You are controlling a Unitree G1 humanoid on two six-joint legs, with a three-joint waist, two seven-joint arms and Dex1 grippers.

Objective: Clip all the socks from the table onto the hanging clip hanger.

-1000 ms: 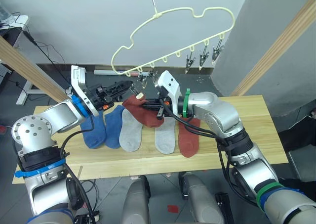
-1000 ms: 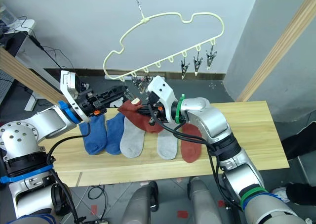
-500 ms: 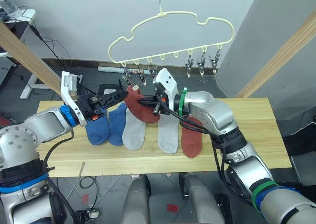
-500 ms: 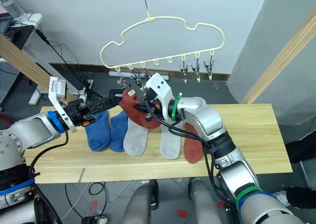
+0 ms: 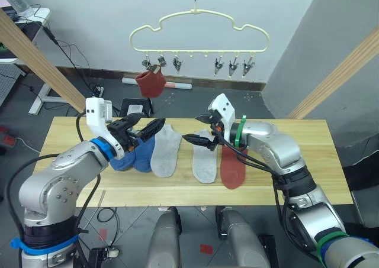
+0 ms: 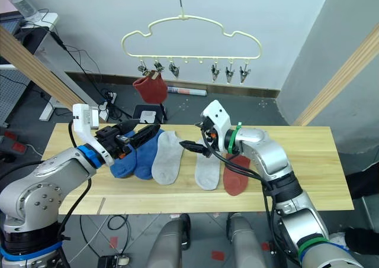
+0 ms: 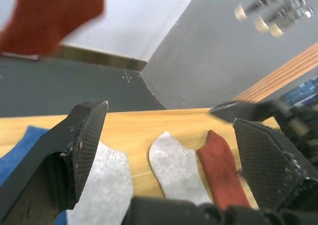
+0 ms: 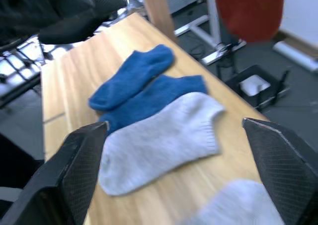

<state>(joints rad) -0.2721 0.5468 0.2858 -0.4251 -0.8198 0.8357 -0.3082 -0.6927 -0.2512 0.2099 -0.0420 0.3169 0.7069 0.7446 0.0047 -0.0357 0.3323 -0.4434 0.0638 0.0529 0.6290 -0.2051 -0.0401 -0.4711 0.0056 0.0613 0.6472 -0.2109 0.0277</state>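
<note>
One rust-red sock (image 5: 151, 83) hangs from a clip near the left end of the clip hanger (image 5: 198, 32), while five more socks lie in a row on the table (image 5: 308, 179) below it. The left gripper (image 5: 149, 128) and right gripper (image 5: 197, 141), both spread and empty, hover over that row. The overlapping blue pair (image 5: 133, 157) invites a double grab; a bumped hanger could swing its clips away.

Legible markings: none were found. No text, label, brand, number or sign could be read on the socks (image 5: 165, 154), the table (image 5: 308, 161), the clip hanger (image 5: 199, 34) or either gripper in any view.
</note>
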